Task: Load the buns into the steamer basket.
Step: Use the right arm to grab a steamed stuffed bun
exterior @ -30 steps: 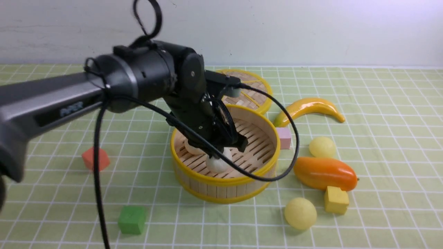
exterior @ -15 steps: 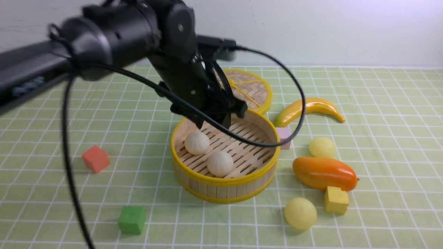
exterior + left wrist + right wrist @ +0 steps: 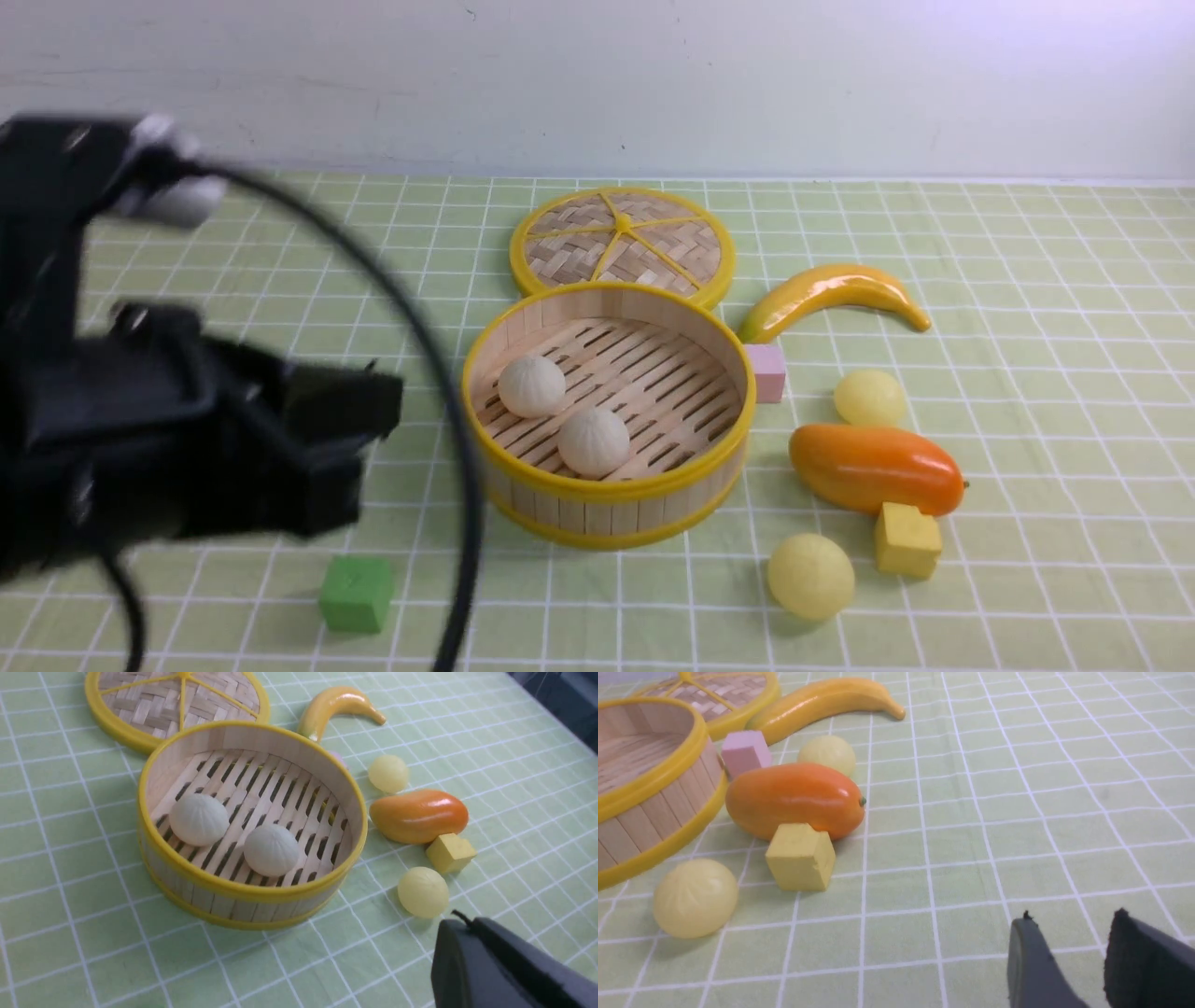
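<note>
The steamer basket stands mid-table and holds two off-white buns. Two pale yellow buns lie on the cloth to its right, one far and one near. My left gripper is blurred, left of the basket and apart from it. In the left wrist view its fingers lie together and hold nothing, with the basket beyond. My right gripper is open and empty above bare cloth, well right of the near yellow bun. It is out of the front view.
A woven lid lies behind the basket. A banana, pink cube, orange mango and yellow cube crowd the yellow buns. A green cube sits front left.
My left arm has risen out of the basket and swung away to the left and toward the camera. The second off-white bun stays on the basket floor.
</note>
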`<action>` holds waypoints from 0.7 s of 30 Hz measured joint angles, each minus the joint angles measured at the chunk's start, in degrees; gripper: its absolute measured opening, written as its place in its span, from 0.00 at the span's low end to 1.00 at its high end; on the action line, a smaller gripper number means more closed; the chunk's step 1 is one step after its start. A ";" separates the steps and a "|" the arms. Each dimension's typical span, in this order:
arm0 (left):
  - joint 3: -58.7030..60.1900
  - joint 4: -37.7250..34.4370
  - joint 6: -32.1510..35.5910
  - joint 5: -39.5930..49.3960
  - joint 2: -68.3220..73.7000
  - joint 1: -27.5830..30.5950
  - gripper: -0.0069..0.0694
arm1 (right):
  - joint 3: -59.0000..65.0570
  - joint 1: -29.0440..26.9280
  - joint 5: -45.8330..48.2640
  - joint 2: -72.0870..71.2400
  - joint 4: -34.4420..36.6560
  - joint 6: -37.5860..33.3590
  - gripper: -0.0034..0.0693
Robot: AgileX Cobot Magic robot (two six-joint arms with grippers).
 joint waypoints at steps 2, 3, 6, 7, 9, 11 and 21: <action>7.26 -1.24 0.07 -4.44 -6.14 0.00 0.07 | 0.14 0.00 -4.65 0.00 2.22 3.45 0.38; 7.90 -1.33 0.07 -4.83 -7.22 0.00 0.07 | 0.14 0.00 -5.17 0.00 2.22 3.89 0.38; 16.06 -1.96 0.07 -9.52 -13.83 0.00 0.07 | 0.14 0.00 -13.63 0.00 5.21 9.38 0.38; 17.79 -2.02 0.07 -10.13 -15.38 0.00 0.07 | 0.14 0.00 -15.47 0.00 5.27 10.07 0.38; 20.17 -2.16 0.07 -11.14 -18.26 0.00 0.07 | 0.14 0.00 -19.65 0.00 5.45 10.84 0.38; 21.66 -2.16 0.07 -11.63 -20.62 0.00 0.07 | 0.14 0.00 -23.09 0.00 5.61 11.65 0.38; 23.39 -2.29 0.07 -10.38 -22.46 0.00 0.07 | -6.65 0.94 -16.00 2.73 7.85 19.15 0.28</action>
